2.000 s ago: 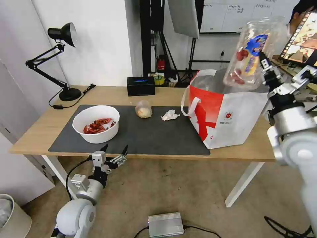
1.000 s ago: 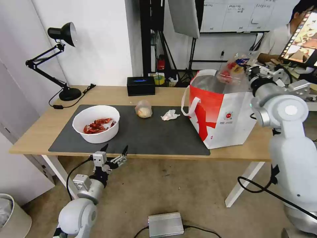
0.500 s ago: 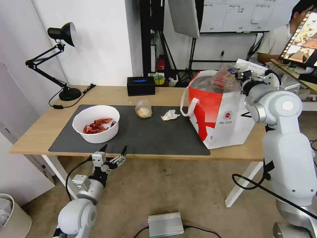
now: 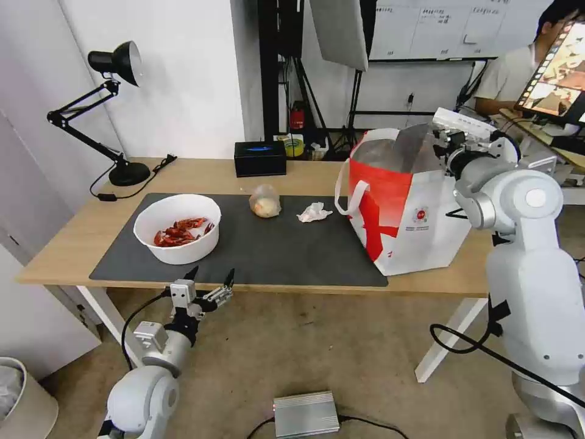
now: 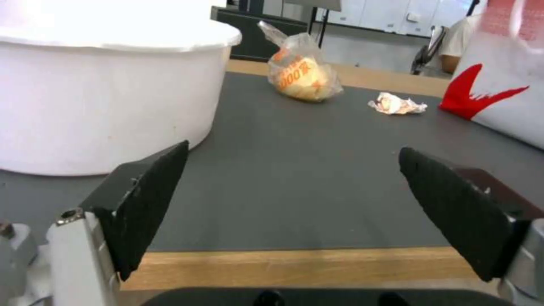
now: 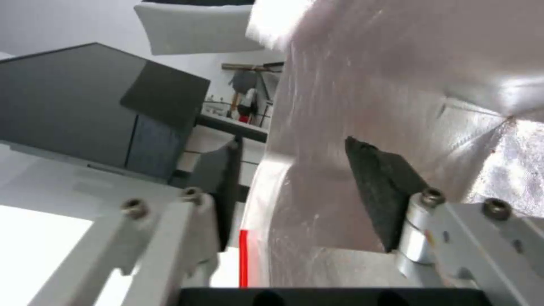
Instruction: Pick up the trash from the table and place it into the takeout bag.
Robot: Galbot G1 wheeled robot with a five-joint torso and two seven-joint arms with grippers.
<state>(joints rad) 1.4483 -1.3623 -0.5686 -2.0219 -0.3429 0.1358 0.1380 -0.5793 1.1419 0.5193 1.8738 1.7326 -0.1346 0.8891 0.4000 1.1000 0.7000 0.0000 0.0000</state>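
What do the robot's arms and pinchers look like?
Both arms are chunky, rounded shells in white and silver-grey, with black cables looping off them. The left gripper has silver metal brackets with screws and flat black textured pads. The right gripper is built the same.

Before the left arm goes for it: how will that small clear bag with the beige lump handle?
Small clear bag: thin crinkled film, so probably floppy and slippery; it may slide on the dark mat if pushed. The rounded beige lump looks light, perhaps squashable. The twisted top looks easiest to pinch.
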